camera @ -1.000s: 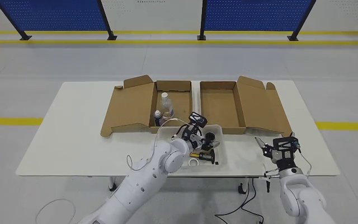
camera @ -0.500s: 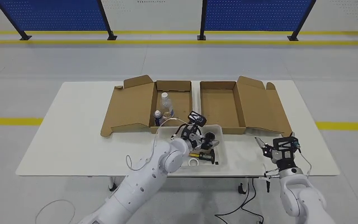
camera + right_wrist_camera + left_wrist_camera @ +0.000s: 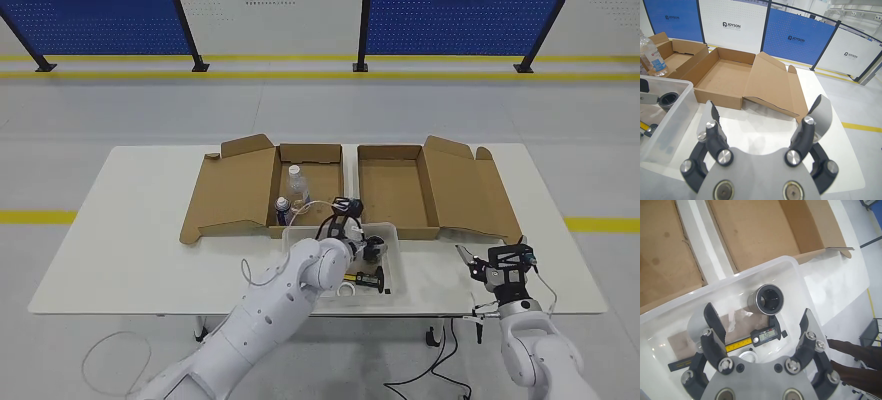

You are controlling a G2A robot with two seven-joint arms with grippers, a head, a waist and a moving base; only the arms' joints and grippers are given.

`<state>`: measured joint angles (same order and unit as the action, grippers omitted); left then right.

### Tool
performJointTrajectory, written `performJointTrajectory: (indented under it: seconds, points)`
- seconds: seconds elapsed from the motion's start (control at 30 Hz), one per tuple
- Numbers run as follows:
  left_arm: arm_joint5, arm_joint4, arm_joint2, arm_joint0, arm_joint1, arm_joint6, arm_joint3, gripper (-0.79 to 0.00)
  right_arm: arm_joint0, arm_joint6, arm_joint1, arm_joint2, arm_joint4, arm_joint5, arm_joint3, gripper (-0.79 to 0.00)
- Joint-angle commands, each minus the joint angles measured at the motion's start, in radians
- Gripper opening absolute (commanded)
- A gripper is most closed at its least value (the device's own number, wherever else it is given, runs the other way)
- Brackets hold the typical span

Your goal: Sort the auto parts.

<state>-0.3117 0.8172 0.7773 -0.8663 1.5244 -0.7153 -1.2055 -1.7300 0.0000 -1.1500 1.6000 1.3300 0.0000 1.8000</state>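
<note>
Spread open, the left gripper [image 3: 759,313] hangs over a metal sleeve [image 3: 768,301] lying in the clear tub [image 3: 761,265], a pick apparently in hand that next calls for dropping and closing on it; the right gripper [image 3: 764,102] sits open.

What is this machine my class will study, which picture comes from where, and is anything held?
A two-armed robot works at a table. One picture looks down from above; the other two come from a camera on each wrist. One cardboard box holds a bottle; a second box lies beside it. A clear bin holds a metal sleeve and a digital caliper. The left arm's jaws hang open over the bin; the right arm's jaws stand open over the table. Nothing is held.
</note>
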Motion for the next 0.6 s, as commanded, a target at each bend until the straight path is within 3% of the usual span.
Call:
performJointTrajectory:
  seconds: [0.0, 0.3, 0.37, 0.57]
  points:
    - [-0.011, -0.018, 0.003, 0.010, 0.006, 0.001, 0.024, -0.037, 0.000, 0.000, 0.000, 0.000, 0.000, 0.000, 0.000, 0.000]
    - [-0.020, -0.042, 0.004, 0.042, 0.024, -0.001, 0.102, -0.219, 0.000, 0.000, 0.000, 0.000, 0.000, 0.000, 0.000, 0.000]
    - [-0.019, -0.046, 0.002, 0.046, 0.028, 0.000, 0.111, -0.219, 0.000, 0.000, 0.000, 0.000, 0.000, 0.000, 0.000, 0.000]
    - [-0.015, -0.049, -0.005, 0.054, 0.037, -0.009, 0.129, -0.323, 0.000, 0.000, 0.000, 0.000, 0.000, 0.000, 0.000, 0.000]
